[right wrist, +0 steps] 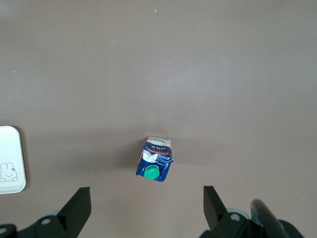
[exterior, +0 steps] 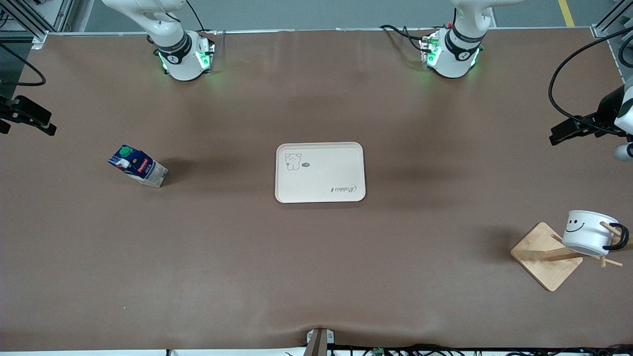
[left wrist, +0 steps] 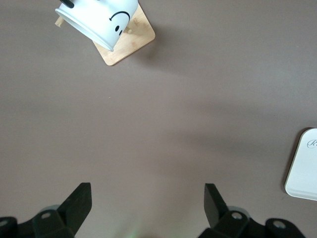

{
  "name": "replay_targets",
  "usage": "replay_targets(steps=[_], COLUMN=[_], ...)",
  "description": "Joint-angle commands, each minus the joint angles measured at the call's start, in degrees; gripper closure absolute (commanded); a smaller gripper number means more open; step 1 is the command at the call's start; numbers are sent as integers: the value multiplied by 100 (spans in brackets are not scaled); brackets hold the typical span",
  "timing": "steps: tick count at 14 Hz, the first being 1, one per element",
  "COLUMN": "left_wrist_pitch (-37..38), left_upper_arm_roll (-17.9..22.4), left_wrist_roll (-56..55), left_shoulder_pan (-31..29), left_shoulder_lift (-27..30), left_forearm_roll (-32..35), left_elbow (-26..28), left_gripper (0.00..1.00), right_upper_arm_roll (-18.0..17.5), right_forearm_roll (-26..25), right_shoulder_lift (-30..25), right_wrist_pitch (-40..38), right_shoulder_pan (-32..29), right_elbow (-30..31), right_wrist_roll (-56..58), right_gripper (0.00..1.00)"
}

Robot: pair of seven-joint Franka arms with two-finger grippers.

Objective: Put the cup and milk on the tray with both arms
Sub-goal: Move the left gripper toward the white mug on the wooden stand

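Observation:
The milk (exterior: 138,166) stands upright on the brown table toward the right arm's end; in the right wrist view (right wrist: 156,161) its green cap faces up. The cup (exterior: 588,232) hangs tilted on a peg of a wooden rack toward the left arm's end and also shows in the left wrist view (left wrist: 94,17). The cream tray (exterior: 320,173) lies bare at mid-table; its edge shows in both wrist views (left wrist: 303,171) (right wrist: 10,158). My right gripper (exterior: 34,121) (right wrist: 146,194) is open, up over the table's end by the milk. My left gripper (exterior: 568,132) (left wrist: 147,191) is open, over the table's end by the rack.
The rack's square wooden base (exterior: 541,259) (left wrist: 133,42) sits near the table's corner at the left arm's end. Black cables (exterior: 568,64) hang by the left gripper. A camera mount (exterior: 319,341) stands at the table's near edge.

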State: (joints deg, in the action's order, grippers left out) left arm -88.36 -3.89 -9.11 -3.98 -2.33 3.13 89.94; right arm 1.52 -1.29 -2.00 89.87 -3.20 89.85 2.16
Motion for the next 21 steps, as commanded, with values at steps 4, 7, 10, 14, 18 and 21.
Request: replay_targets(steps=[4,7,10,14,18,21], left_wrist_pitch=[29,29,-32,-620,-727,-727], left_upper_arm_roll=[-41,-41,-15,-15,-6,-6], left_wrist_roll=[59,59,50,59,59,67], left_shoulder_pan=[-32,-41,-50,-480,-568,-709], left_shoulder_lift=[-57,-57,-57,-92,-275,-654], left_forearm_roll=[74,65,48,-215,-163,-146], left_elbow=[-126,-134,-117,24,-168,-626], left_gripper=[0,0,0,0,0,0], right_upper_arm_roll=[-12,-12,-12,-12,-12,-12], right_forearm_roll=[6,6,6,6,6,6], right_shoulder_lift=[-11,-11,-11,-11,-11,-11], right_wrist_pitch=[-57,-48,-57,-48,-48,-48], right_shoulder_pan=[-40,-40,-40,-40,-40,-40], right_elbow=[-38,-38,-38,-38,-38,-38], right_wrist_roll=[39,39,39,39,39,30], right_gripper=[0,0,0,0,0,0])
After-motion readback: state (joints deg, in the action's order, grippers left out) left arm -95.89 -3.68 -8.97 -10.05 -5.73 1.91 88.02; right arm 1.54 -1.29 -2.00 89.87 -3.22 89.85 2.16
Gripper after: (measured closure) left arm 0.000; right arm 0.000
